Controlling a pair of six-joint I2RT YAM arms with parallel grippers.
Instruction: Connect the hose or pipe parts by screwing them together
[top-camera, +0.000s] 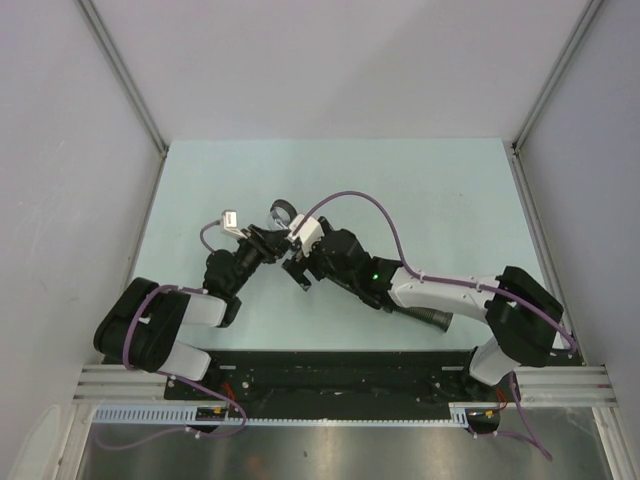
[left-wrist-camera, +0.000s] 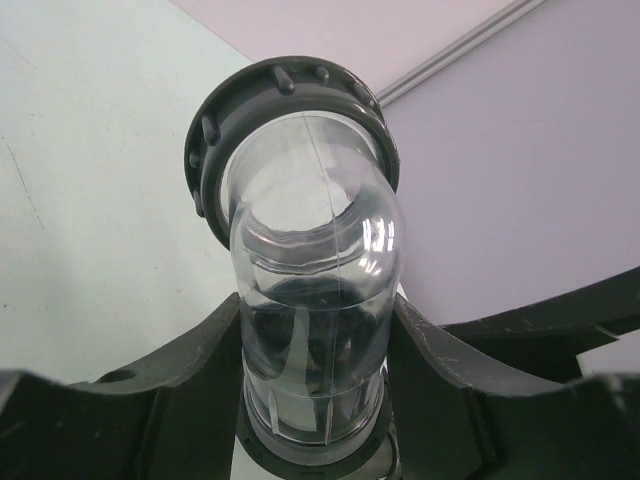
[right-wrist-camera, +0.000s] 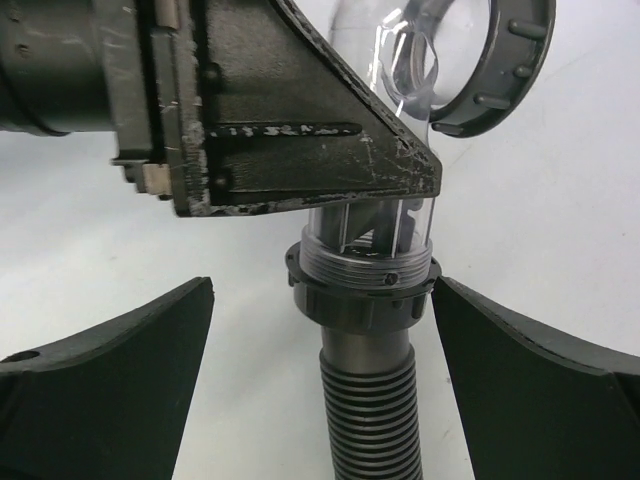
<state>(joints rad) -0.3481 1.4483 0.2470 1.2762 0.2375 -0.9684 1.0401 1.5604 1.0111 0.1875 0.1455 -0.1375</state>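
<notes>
Right wrist, unlike left, shows hose (right-wrist-camera: 368, 410) beneath clear elbow (right-wrist-camera: 370, 226) clamped by left hand (left-wrist-camera: 314, 360), right hand (right-wrist-camera: 322, 290) apart.

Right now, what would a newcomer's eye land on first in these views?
A clear elbow with a grey ring at its far end sits clamped between the left fingers, over the middle of the table. At its lower end a ribbed hose meets it at a collar, with the right fingers spread either side.

Clear curved plastic elbow pipe (left-wrist-camera: 312, 330) glossy, smooth; grey plastic collar ring (left-wrist-camera: 290, 80) & grey ribbed hose (right-wrist-camera: 372, 415) matt; black fingers (right-wrist-camera: 290, 130) matt w/ scuffs.
</notes>
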